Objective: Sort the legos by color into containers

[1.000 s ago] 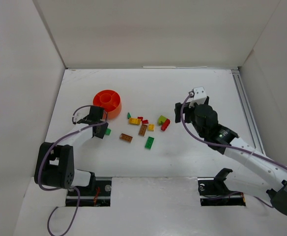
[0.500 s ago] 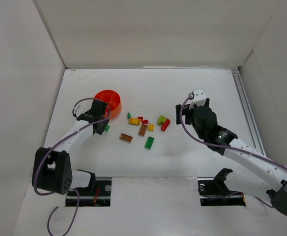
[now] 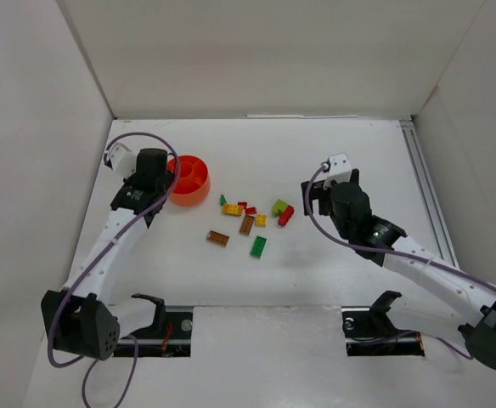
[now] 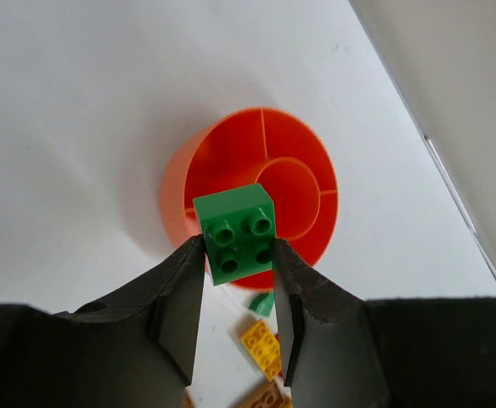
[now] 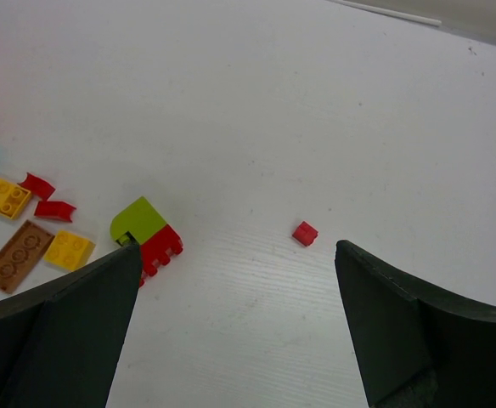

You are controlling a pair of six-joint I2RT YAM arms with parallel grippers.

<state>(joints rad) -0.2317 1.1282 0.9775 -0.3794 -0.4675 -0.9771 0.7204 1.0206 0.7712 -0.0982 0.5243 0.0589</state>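
Observation:
My left gripper (image 3: 152, 172) is shut on a green four-stud brick (image 4: 233, 231) and holds it in the air over the near rim of the orange divided bowl (image 4: 177, 194), which also shows in the top view (image 3: 199, 192). The other legos lie in a loose group right of the bowl: a yellow plate (image 3: 232, 209), brown plates (image 3: 247, 224) (image 3: 217, 238), a green brick (image 3: 258, 246), a lime brick (image 3: 279, 206) and a red brick (image 3: 286, 217). My right gripper (image 5: 238, 255) is open and empty, just right of the lime and red bricks. A tiny red brick (image 5: 305, 233) lies between its fingers' span.
White walls close in the table on the left, back and right. A metal rail (image 3: 426, 195) runs along the right side. The arm bases sit at the near edge.
My left gripper has lifted the green brick from the table by the bowl and swung up and to the back left, over the bowl. The right arm has barely shifted.

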